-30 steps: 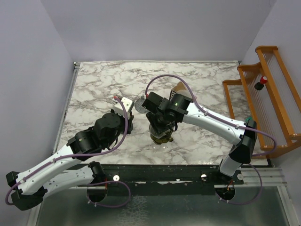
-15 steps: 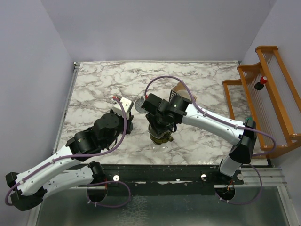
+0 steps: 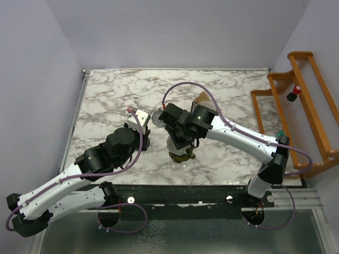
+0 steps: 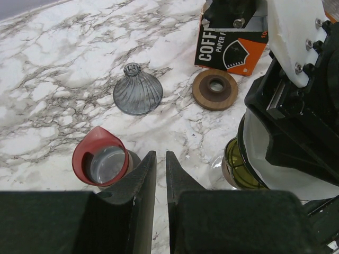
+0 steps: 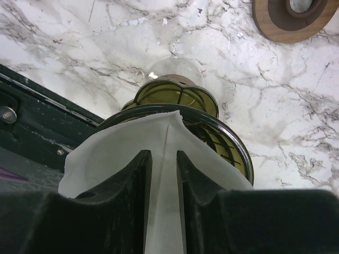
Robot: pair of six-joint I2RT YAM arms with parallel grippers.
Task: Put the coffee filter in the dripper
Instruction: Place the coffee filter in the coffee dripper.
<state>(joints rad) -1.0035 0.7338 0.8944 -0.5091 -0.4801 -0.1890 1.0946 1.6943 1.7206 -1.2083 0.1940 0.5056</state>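
- Right wrist view is showing the coffee filter (image 5: 106, 156) spreading white across the lower centre of the frame. Its upper edge is lying over the near rim of the dripper (image 5: 233, 148), an olive-tinted glass body under a dark ring.
- The right hand (image 5: 164, 159) is standing directly over the paper with its fingers narrowly parted, and the filter's seam is showing through the gap. I cannot tell whether the fingers are pinching the paper or only poised above it.
- Left wrist view is showing the left hand (image 4: 161, 159) at bottom centre, fingers nearly together and holding nothing, over the marble surface (image 4: 53, 63).
- That view is also showing a red-rimmed cup (image 4: 100, 161) just left of the fingers, a grey ribbed glass cone (image 4: 137, 91) at upper centre, a wooden ring (image 4: 214, 89) to its right, and a brown-and-orange carton (image 4: 228, 47) at the top right. All are standing apart from the dripper.
- Top external view is adding little, as the right arm is covering the dripper at mid-frame and only a white patch of the filter is showing there.
- Progress, as a judgement: the task is looking well advanced but not complete. The filter is sitting at the dripper's mouth, yet ribbed glass is showing uncovered inside the right of the ring, so the paper is not appearing fully seated.
- Remaining, as a judgement: settling the cone against the walls, letting go, and lifting the right hand clear.
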